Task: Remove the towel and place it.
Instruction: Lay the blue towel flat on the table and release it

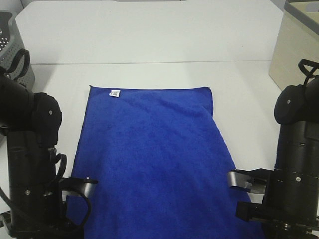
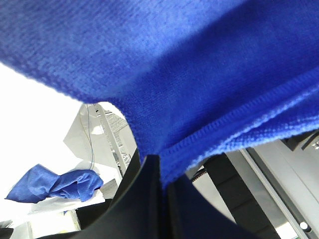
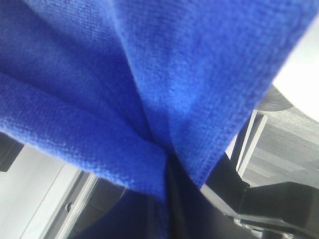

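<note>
towel (image 1: 149, 154) lay spread across the white table (image 1: 149, 35), with its far edge and small white tag (image 1: 115, 92) flat and its two near corners gathered up in my grip. my left gripper (image 2: 159, 162) was clenched on the near left corner, the stitched hem bunching into the closed jaws. my right gripper (image 3: 167, 167) was clamped just as tight on the near right corner, the cloth folding into the pinch. as i judged it, the grasp was made and most of the cloth was laid out on the table. the letting go was not yet done, and i couldn't tell whether this was the spot meant for it. the grey basket (image 1: 15, 45) stood at the far left, well apart from the towel, and a beige box (image 1: 294, 50) at the far right. neither showed its inside, so i couldn't say what they held.
</note>
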Robot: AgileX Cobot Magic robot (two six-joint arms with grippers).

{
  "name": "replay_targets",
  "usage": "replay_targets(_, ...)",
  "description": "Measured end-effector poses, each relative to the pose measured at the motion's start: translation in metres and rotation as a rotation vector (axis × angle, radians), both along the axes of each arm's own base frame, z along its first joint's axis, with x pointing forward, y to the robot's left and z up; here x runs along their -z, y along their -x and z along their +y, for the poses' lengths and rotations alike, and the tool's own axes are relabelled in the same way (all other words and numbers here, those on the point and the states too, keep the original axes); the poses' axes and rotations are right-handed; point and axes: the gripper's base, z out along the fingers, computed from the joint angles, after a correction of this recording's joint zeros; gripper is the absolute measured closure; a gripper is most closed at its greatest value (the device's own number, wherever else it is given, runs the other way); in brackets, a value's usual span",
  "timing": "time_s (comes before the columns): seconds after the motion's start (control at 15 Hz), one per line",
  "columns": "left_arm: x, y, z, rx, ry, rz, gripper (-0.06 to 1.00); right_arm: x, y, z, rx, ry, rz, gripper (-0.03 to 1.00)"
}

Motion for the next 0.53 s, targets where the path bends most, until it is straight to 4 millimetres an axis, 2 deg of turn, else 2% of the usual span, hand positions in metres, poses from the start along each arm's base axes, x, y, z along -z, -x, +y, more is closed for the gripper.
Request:
replay_targets(0.27, -0.0002, 0.0006, 0.0028, 0.027, -0.017, 0.005, 0.93, 0.0003, 0.0001, -0.0021, -0.016, 0.008, -0.002, 0.89)
replay_targets(0.4, -0.0006, 0.001, 0.0029, 0.027, -0.018, 0.012, 0.83, 0.0006, 0.0002, -0.004, -0.033, 0.016, -0.004, 0.82)
replay_targets(0.53, -0.0009, 0.0018, 0.0031, 0.026, -0.021, 0.02, 0.66, 0.0009, 0.0004, -0.0067, -0.056, 0.026, -0.006, 0.73)
